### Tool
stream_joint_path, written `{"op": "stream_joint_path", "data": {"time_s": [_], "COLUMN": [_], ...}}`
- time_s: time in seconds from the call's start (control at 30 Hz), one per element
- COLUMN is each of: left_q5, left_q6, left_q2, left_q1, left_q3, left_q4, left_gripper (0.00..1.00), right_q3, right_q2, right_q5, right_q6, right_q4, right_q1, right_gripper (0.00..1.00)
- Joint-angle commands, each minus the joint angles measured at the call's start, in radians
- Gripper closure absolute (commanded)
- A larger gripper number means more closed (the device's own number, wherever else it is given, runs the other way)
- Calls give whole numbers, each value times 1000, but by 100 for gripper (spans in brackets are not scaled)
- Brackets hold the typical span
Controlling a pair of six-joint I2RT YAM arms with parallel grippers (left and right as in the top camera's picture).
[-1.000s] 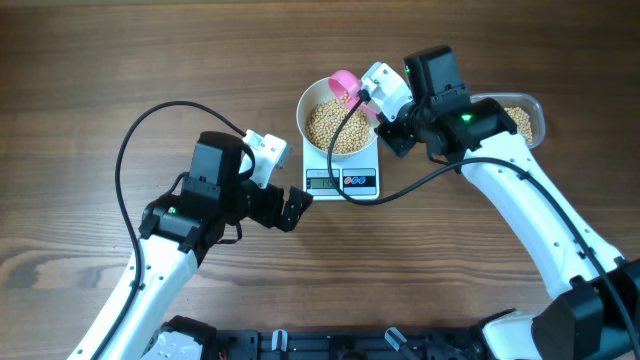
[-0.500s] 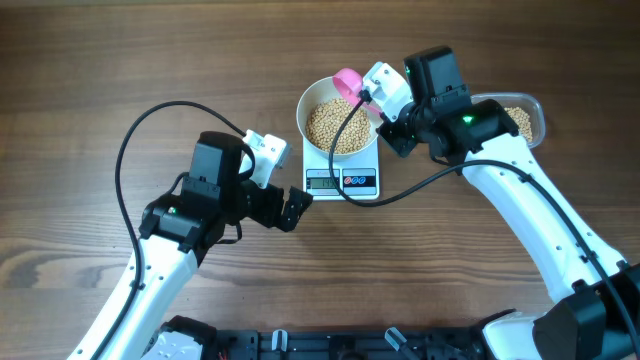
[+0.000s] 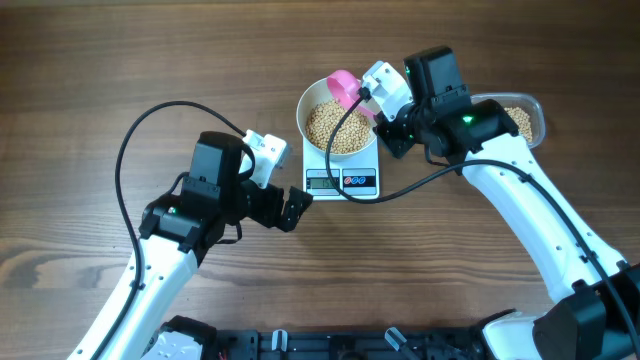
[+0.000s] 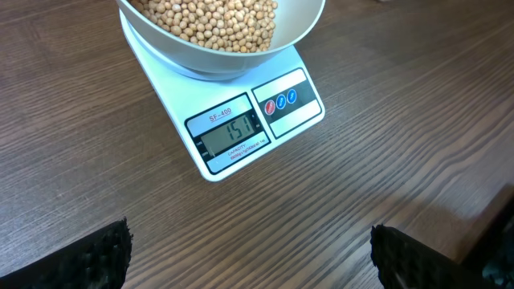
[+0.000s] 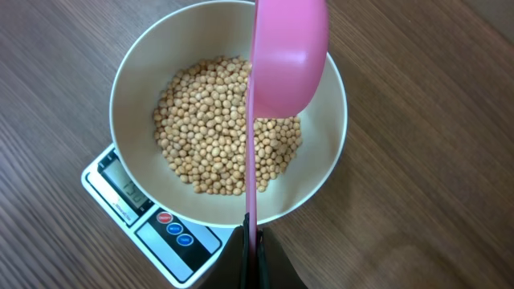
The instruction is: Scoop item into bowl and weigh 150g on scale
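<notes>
Dark brown wooden planks form the table [image 3: 90, 60], with both arms reaching in from the near edge. On the left, the left gripper [image 3: 294, 208] hovers low over the wood just near-left of the scale, and a black cable [image 3: 130, 150] loops out from its arm. Its pincer is released: in the left wrist view the two ribbed fingertips [image 4: 100, 261] stand wide apart at the bottom corners, with nothing but bare wood between them.

Just right of it, around the middle of the table, sits the white scale [image 4: 181, 88], flat on the wood. Its grey display [image 4: 229, 135] faces the near edge and reads 151, with the buttons [image 4: 281, 100] to its right. The white bowl [image 3: 309, 100] stands on the scale's platform and overhangs its far edge. The beans [image 5: 213, 140] lie heaped in the bowl, covering its bottom but well below the rim.

A pink scoop [image 5: 285, 52] hangs above the far-right part of the bowl, turned on its edge, its head over the beans and the rim. The right gripper [image 5: 257, 261] is clenched on the scoop's thin handle.

Farther right, partly hidden behind the right arm, a clear tub [image 3: 535, 112] holds more of the same beans.
</notes>
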Motion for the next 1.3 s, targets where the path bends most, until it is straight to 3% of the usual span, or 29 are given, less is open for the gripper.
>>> {"op": "stream_joint_path", "data": {"time_s": [0.0, 0.43, 0.67, 1.27], "left_q5": [12, 12, 12, 12], "left_q6": [5, 5, 5, 5], "left_q2": [5, 5, 5, 5], "left_q1": [-4, -4, -4, -4], "left_q3": [-3, -3, -3, -3], "left_q4": [4, 4, 4, 3], "left_gripper": [0, 0, 0, 0], "right_q3": [29, 29, 29, 29], "right_q2": [-24, -26, -33, -33], "right_q5": [-27, -28, -153, -209], "right_q6": [23, 83, 100, 132], "right_q4": [4, 37, 34, 37], "right_q1": [3, -8, -68, -103], "right_gripper": [96, 96, 96, 96]}}
